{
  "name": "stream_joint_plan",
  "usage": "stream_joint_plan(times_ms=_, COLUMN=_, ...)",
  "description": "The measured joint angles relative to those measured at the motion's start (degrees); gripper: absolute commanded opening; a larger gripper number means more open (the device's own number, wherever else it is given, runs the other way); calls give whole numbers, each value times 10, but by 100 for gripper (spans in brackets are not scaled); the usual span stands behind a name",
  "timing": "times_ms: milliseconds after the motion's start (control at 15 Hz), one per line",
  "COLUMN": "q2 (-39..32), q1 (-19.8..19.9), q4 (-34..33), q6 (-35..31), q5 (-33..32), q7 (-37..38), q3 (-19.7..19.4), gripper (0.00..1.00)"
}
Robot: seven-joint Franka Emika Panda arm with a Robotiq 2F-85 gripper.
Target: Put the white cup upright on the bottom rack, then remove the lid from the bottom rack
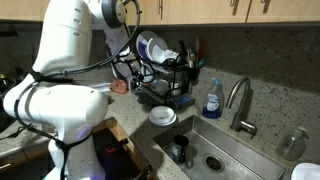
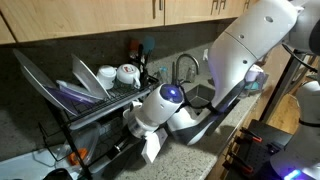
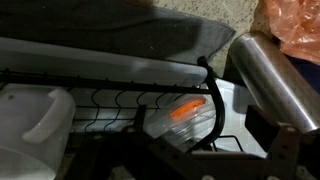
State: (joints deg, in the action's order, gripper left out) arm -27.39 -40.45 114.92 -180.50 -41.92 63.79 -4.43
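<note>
In the wrist view a clear plastic lid [image 3: 180, 115] with an orange tab lies on the bottom rack [image 3: 115, 100], behind its black wires. A white rounded thing with a handle-like bump, apparently the white cup [image 3: 35, 122], sits at the left of this tier; I cannot tell whether it is upright. My gripper [image 3: 215, 150] is open, its dark fingers spread either side of the lid and close to it, holding nothing. In both exterior views the arm reaches low into the rack [image 1: 165, 98] [image 2: 90, 125], the fingers showing at the lower tier.
A steel cylinder [image 3: 275, 75] stands right beside the gripper. The top tier holds a lavender plate [image 1: 150, 47], plates and white cups [image 2: 127, 72]. A white bowl [image 1: 162, 116] sits on the counter. The sink [image 1: 215, 150], tap [image 1: 240, 100] and soap bottle [image 1: 212, 100] lie beyond.
</note>
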Motion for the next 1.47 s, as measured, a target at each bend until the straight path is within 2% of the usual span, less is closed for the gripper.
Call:
stream_joint_plan(times_ms=133, q2=-3, q1=-12, q4=-7, q6=0, q5=2, q7=26, q3=-11, gripper=100)
stream_joint_plan(times_ms=267, q2=-10, q1=-43, q4=-20, q6=0, q5=4, q7=77, q3=-44, gripper=100)
stream_joint_plan(times_ms=800, q2=-77, q1=-198, q4=-71, q6=-5, q5=37, q7=307, q3=-193, gripper=100)
stream_joint_plan(times_ms=1067, q2=-132, q1=-270, q4=-106, q6=-11, q5=65, q7=399, q3=-283, gripper=100)
stream_joint_plan(times_ms=1267, q2=-166, q1=-297, q4=-132, q6=-11, q5=87, q7=435, q3=-324, gripper=100)
stream_joint_plan(times_ms=1467, q2=-192, q1=-296, q4=-153, q6=-10, q5=107, q7=438, q3=-331, gripper=100)
